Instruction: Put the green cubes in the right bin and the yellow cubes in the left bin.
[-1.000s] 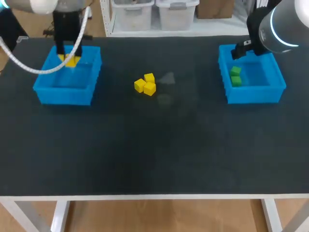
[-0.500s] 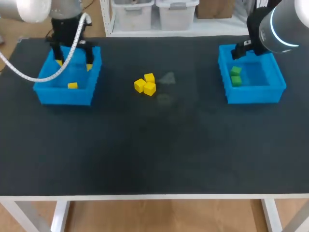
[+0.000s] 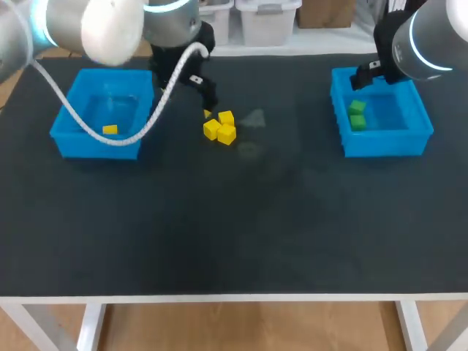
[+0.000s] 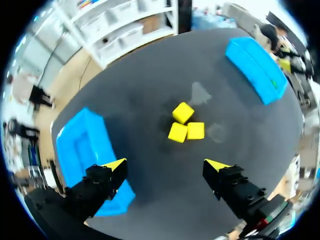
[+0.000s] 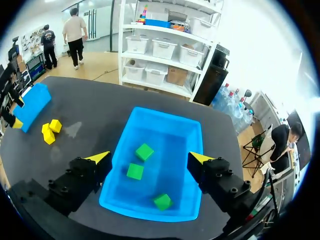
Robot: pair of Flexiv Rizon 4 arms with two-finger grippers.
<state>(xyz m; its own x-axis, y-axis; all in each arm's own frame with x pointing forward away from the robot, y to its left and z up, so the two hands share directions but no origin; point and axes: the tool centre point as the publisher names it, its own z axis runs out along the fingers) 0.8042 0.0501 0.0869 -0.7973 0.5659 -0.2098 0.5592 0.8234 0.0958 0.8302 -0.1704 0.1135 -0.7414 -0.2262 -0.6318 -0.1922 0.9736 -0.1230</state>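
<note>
Three yellow cubes (image 3: 226,133) lie clustered mid-bench (image 3: 234,219). One more yellow cube (image 3: 110,129) sits in the left bin (image 3: 95,144), and three green cubes (image 5: 135,171) lie in the right bin (image 3: 384,145). The left claw (image 4: 166,164) hangs open and empty above the cluster, and the right claw (image 5: 149,157) stands open and empty over the right bin.

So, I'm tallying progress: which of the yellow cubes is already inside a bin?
The lone yellow cube lying in the left bin. The other three yellow cubes sit clustered together on the table, outside any bin.
</note>
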